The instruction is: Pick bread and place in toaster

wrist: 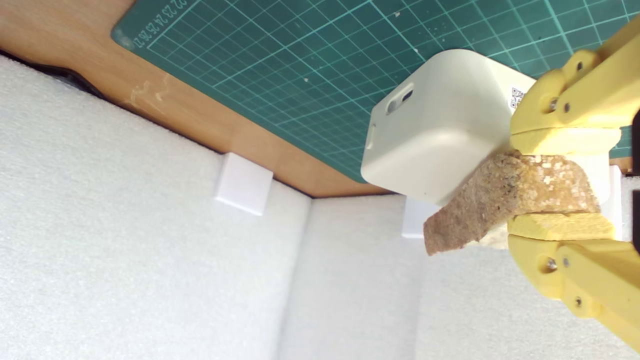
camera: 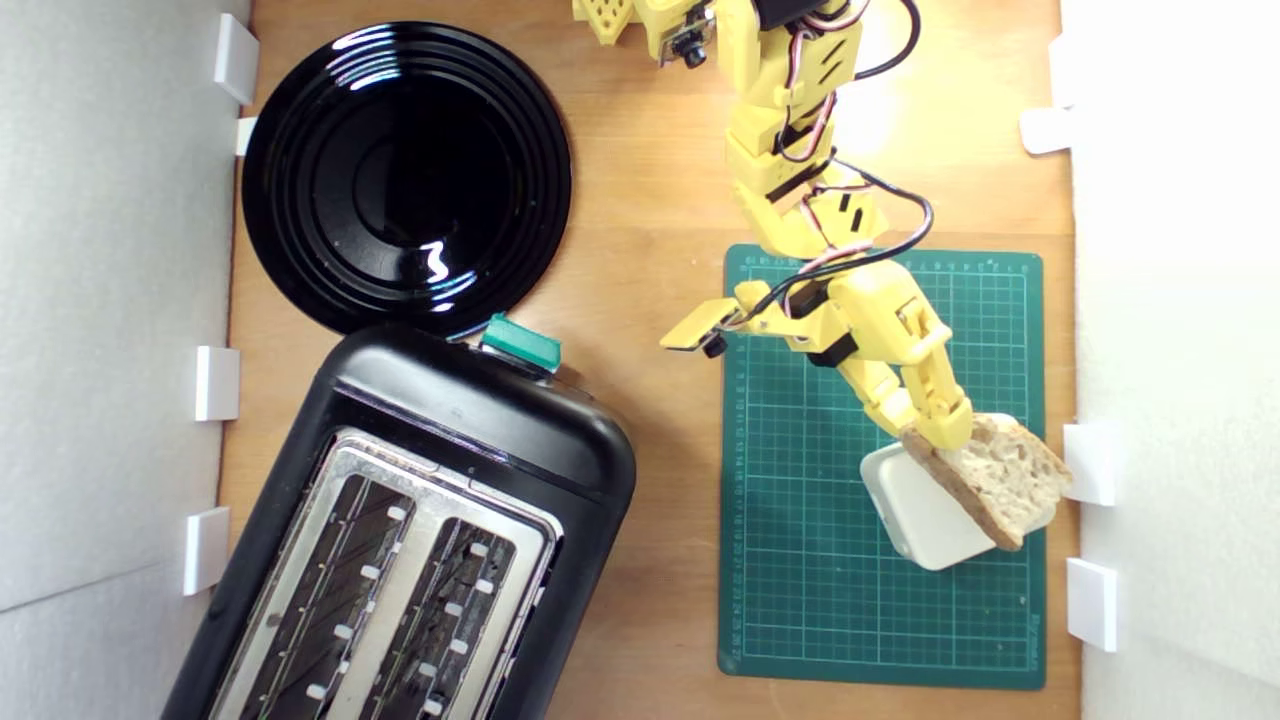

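A slice of bread (camera: 1000, 475), pale holey crumb with a brown crust, lies tilted over a cream-white box (camera: 925, 510) at the exterior view's right, on a green cutting mat (camera: 800, 560). My yellow gripper (camera: 940, 432) is shut on the bread's crust edge. In the wrist view the two fingers clamp the brown crust (wrist: 505, 197) from both sides, gripper (wrist: 560, 187) right beside the box (wrist: 440, 130). The black toaster (camera: 420, 540), with silver top, two long slots and a teal lever knob (camera: 522, 343), stands at the exterior view's lower left.
A round glossy black plate (camera: 405, 175) sits at the exterior view's upper left, touching the toaster's end. White foam walls (wrist: 150, 260) with small white brackets (camera: 1092, 463) border the wooden table on both sides; the right wall is close to the bread.
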`<action>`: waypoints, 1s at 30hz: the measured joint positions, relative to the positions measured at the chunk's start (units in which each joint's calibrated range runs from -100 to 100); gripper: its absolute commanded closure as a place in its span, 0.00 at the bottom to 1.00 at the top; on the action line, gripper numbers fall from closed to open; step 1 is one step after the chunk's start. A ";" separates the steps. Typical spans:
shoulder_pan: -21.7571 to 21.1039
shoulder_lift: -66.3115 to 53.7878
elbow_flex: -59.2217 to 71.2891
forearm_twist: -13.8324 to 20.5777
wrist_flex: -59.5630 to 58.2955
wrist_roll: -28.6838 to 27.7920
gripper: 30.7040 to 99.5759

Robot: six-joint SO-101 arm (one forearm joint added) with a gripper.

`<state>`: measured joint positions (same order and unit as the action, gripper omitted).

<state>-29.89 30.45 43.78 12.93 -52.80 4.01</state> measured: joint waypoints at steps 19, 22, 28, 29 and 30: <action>-0.09 -31.00 0.09 -0.36 31.61 0.00 0.58; 0.00 -37.63 0.18 1.42 35.93 0.05 0.58; 0.55 -50.40 -0.28 3.91 45.17 0.00 0.58; 0.92 -51.99 -1.20 3.73 47.12 0.00 0.58; 1.19 -53.17 -2.68 3.38 49.32 0.05 0.58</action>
<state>-28.70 -22.72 41.10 16.30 -3.47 4.06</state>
